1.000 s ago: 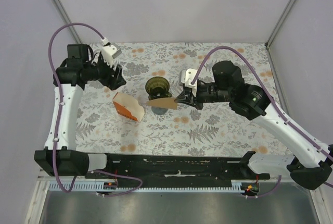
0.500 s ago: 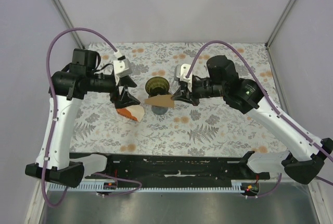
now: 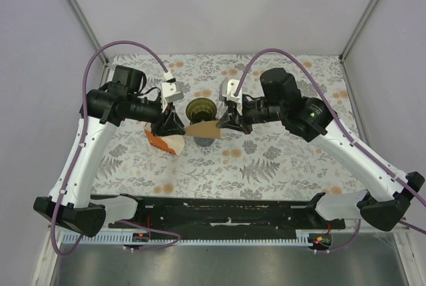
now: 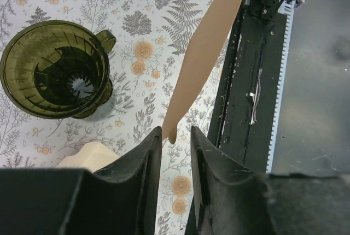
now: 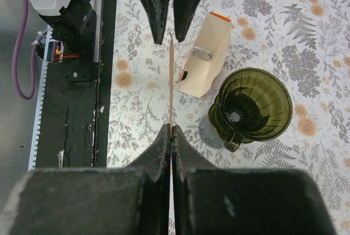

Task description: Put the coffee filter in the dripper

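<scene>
Right end effector [image 5: 171, 128] pinches thin tan paper cone filter [image 4: 205, 54] edge-on, in the air beside dark green translucent cone dripper [image 5: 252, 104]. Left end effector [image 4: 176, 136] narrow, straddling filter tip without clamping. Orange-white wedge carton [image 5: 206, 63] lies just beside dripper on floral tabletop [image 3: 266, 159].

Tip of coffee filter [image 4: 205, 54] between left hand [image 4: 176, 136] fingers [image 4: 146, 161].

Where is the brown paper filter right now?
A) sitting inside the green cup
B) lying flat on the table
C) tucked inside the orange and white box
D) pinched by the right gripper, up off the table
D: the right gripper is shut on one end of the coffee filter, which hangs above the table, and the dripper beside it is empty.
</scene>
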